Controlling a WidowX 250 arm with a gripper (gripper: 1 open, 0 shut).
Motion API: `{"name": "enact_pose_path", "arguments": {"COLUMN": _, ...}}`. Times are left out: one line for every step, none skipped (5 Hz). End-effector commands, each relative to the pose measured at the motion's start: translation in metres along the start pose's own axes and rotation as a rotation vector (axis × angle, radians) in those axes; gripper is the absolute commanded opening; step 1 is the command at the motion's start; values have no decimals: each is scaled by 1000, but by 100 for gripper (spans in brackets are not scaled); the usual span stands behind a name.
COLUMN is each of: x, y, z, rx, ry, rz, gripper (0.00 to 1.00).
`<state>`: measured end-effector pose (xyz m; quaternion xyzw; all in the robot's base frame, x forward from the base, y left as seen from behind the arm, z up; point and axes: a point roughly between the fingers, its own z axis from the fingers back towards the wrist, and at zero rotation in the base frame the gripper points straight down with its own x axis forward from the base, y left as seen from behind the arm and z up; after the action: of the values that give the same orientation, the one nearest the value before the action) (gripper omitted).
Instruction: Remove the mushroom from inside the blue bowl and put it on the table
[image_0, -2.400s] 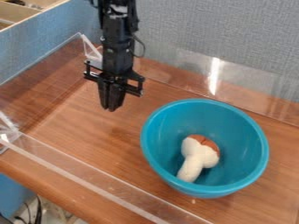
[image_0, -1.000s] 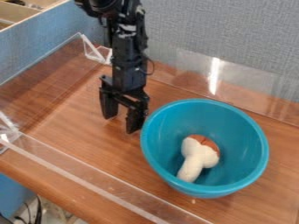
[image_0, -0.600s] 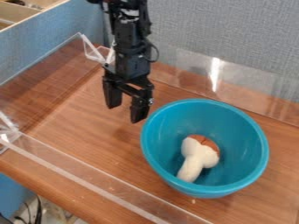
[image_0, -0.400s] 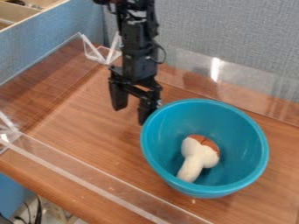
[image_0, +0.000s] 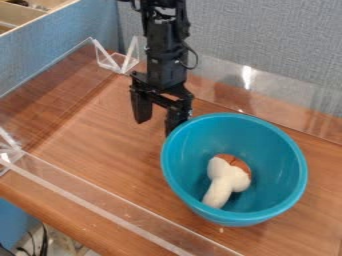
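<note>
Tool (image_0: 158, 117) now nearer the one blue bowl (image_0: 274, 150), fingers wide, empty; one mushroom (image_0: 225, 180) inside.

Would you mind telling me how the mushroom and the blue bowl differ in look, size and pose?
Colour: the mushroom has a cream-white stem and reddish-brown cap, while the blue bowl is plain turquoise throughout.
Size: the mushroom is small; the blue bowl is several times wider and holds it.
Pose: the mushroom lies on its side inside, whereas the blue bowl stands upright, mouth up, on the table.
Both look smooth and rounded, and neither is touched by the gripper.
</note>
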<state>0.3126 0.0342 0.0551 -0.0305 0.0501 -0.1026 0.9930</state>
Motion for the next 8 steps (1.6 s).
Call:
{"name": "enact_pose_path", "arguments": {"x": 6, "y": -3, "z": 31, "rx": 36, "ry": -96, "rz": -56, "gripper": 100}}
{"name": "enact_pose_path", "arguments": {"x": 14, "y": 1, "z": 16, "rx": 35, "ry": -95, "rz": -42, "gripper": 100}}
{"name": "enact_pose_path", "arguments": {"x": 22, "y": 4, "z": 2, "rx": 34, "ry": -94, "rz": -29, "gripper": 100}}
{"name": "enact_pose_path", "arguments": {"x": 24, "y": -8, "z": -5, "rx": 37, "ry": -86, "rz": -63, "gripper": 0}}
{"name": "enact_pose_path", "arguments": {"x": 24, "y": -20, "z": -7, "rx": 40, "ry": -83, "rz": -107, "gripper": 0}}
{"name": "enact_pose_path", "arguments": {"x": 25, "y": -33, "z": -7, "rx": 43, "ry": -84, "rz": -153, "gripper": 0}}
{"name": "enact_pose_path", "arguments": {"x": 24, "y": -37, "z": -11, "rx": 47, "ry": -94, "rz": -203, "gripper": 0}}
{"name": "enact_pose_path", "arguments": {"x": 22, "y": -41, "z": -15, "rx": 50, "ry": -104, "rz": -253, "gripper": 0}}
